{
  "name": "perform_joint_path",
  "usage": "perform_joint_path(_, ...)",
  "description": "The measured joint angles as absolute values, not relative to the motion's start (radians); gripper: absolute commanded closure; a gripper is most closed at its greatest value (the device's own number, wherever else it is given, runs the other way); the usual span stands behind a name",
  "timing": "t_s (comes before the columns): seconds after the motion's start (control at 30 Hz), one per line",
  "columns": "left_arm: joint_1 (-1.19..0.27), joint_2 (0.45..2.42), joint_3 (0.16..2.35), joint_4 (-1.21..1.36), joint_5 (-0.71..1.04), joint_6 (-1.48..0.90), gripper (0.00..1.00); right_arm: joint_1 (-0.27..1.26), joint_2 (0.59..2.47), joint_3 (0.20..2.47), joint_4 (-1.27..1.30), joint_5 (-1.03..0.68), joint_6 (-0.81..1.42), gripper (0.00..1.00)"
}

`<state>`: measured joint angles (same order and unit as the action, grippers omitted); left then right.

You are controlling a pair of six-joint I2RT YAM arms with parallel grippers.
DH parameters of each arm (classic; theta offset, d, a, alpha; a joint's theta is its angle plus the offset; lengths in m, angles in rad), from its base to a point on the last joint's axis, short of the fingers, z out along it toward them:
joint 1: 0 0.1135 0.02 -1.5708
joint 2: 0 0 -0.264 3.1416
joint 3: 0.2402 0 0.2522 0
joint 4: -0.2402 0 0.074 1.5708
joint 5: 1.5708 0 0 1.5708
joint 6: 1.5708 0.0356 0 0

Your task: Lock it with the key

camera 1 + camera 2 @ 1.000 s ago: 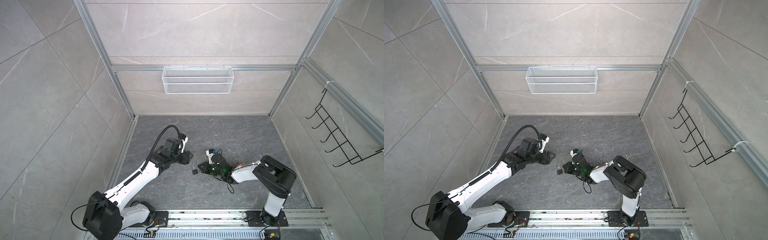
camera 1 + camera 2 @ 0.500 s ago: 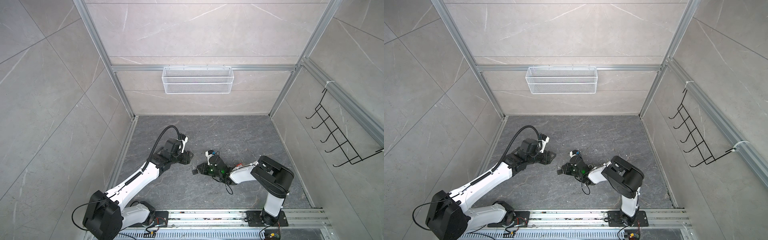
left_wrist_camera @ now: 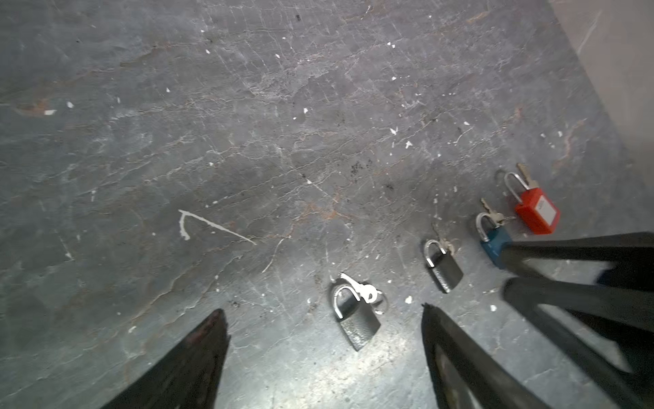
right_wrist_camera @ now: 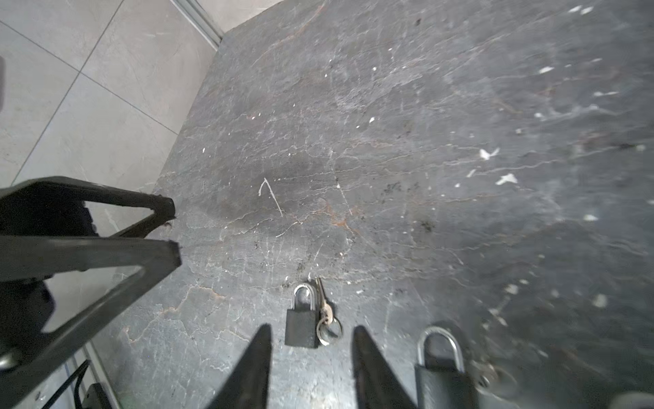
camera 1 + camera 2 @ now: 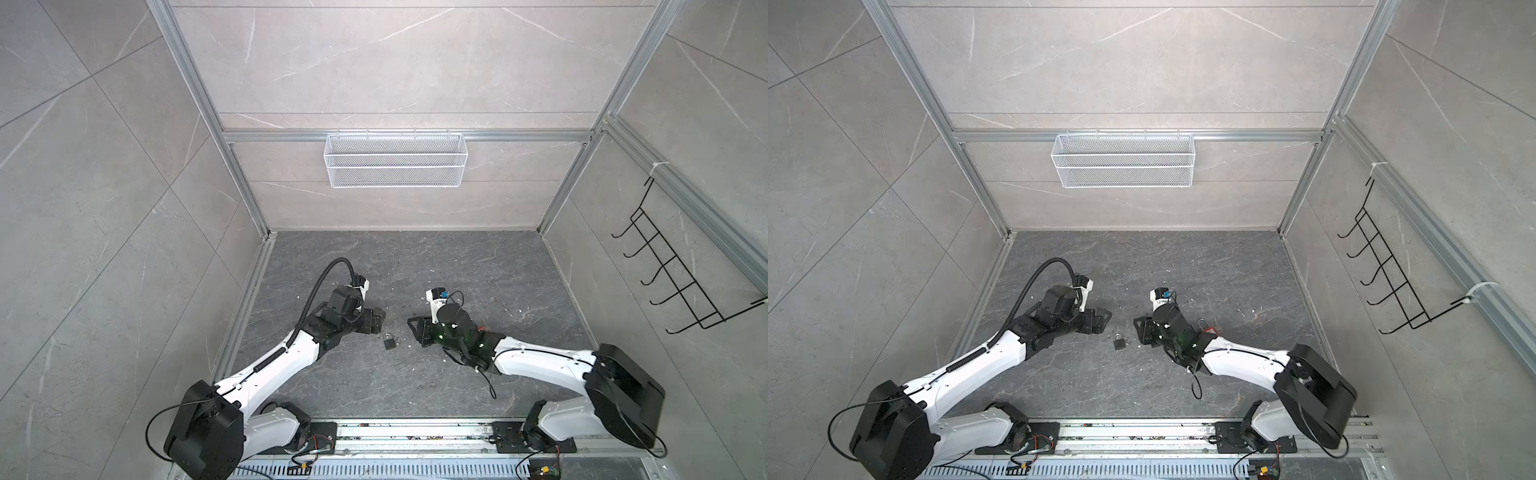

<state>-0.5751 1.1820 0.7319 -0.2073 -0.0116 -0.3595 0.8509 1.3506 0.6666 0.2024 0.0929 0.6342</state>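
Between my left hand [image 5: 380, 323] and right hand [image 5: 413, 332], both spread apart and empty, the black padlock [image 4: 302, 327] lies flat on the table [image 5: 436, 266], keys [image 4: 327, 318] touching its shackle. Best to back straight off, clear of the key ring.

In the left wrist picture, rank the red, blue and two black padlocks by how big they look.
1. Nearer black padlock and red padlock: alike.
2. Farther black padlock.
3. Blue padlock, partly hidden, so unsure.
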Motion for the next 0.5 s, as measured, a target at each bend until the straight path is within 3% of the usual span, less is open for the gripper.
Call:
perform_joint_path(0.13,-0.575,1.157,0.707,-0.174,-0.098,-0.395,0.0,0.849,1.193,0.665,0.062,0.165,0.534,0.0)
perform_joint_path(0.37,-0.575,1.076,0.627,-0.083,-0.287,-0.411,0.0,0.823,0.968,0.665,-0.114,0.268,0.409,0.0)
perform_joint_path(0.5,-0.575,1.03,0.514,0.127,-0.443,-0.293,0.0,0.762,0.905,0.682,-0.183,0.286,0.35,0.0)
